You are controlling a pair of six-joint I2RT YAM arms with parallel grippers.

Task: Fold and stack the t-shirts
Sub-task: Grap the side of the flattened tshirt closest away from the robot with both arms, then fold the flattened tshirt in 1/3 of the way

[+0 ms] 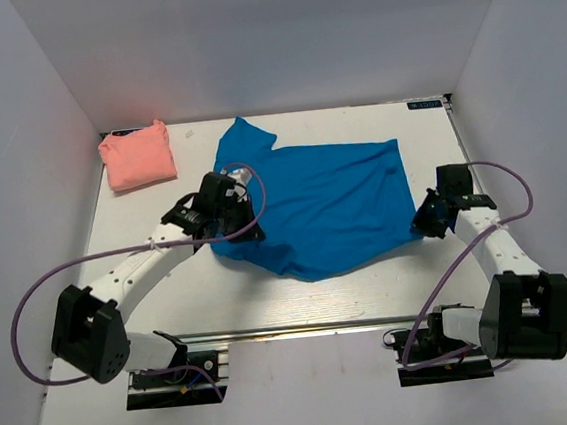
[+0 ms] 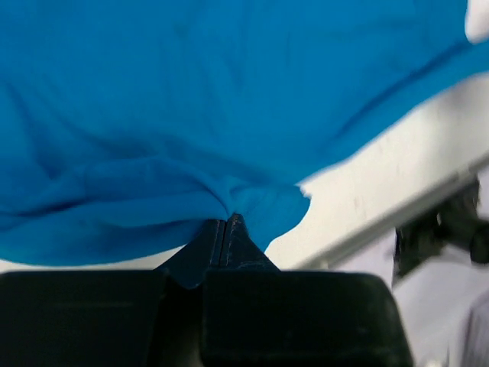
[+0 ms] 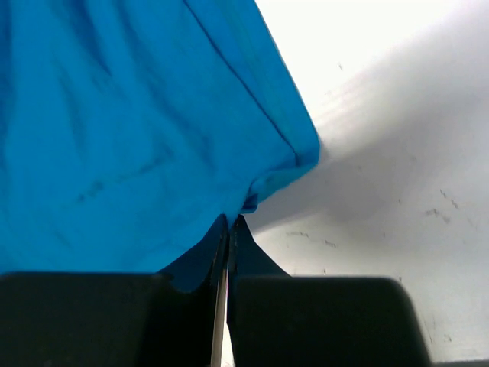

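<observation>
Well, the left gripper (image 2: 227, 229) pinched a bunched fold of the blue t-shirt (image 1: 323, 204) at centre frame, and the right gripper (image 3: 229, 228) clamped what looked like its hem corner at right. The pink t-shirt (image 1: 138, 156) sat folded in the table's (image 1: 302, 296) upper left corner, well apart.

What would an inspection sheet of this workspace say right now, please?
Surface: white table, lightly scuffed, bare around the cloth.
Job's things: blue t-shirt spread mid-table, unfolded; pink t-shirt folded at the far left corner, apart from it.
Clutter: nothing seen.
Grippers: left gripper shut on the blue t-shirt's left edge; right gripper shut on its right hem.
Cables: one purple cable looping along each arm.
Surroundings: plain white walls on three sides.
</observation>
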